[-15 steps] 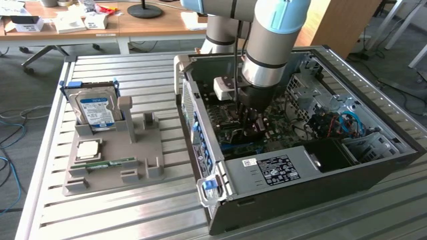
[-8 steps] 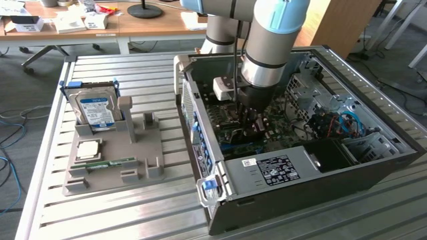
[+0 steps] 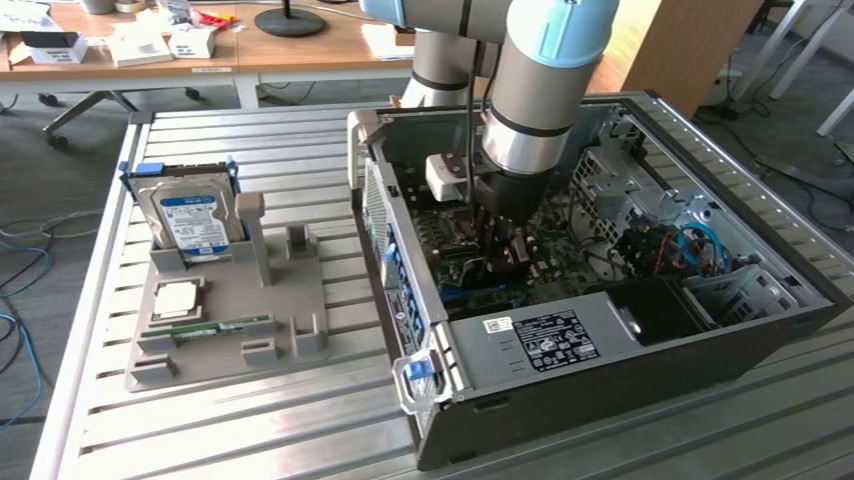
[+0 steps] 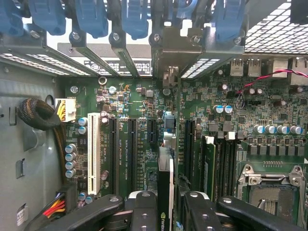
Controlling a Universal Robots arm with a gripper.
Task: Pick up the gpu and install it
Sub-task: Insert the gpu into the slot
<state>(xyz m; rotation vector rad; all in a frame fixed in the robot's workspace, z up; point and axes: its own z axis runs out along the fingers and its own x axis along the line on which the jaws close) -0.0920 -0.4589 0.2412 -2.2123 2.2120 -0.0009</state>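
Note:
The gpu shows edge-on in the wrist view as a thin card standing upright over the green motherboard. Its metal bracket reaches the case's rear slot openings. My gripper is shut on the card, with one dark finger on each side. The card lies in line with the black expansion slots; whether it sits in one is hidden. In the exterior view my gripper is deep inside the open computer case, straight down over the board.
A grey fixture on the slatted table holds a silver hard drive, a processor chip and a green memory stick. Inside the case are a power supply, drive cages and blue cables. Blue slot clips line the rear.

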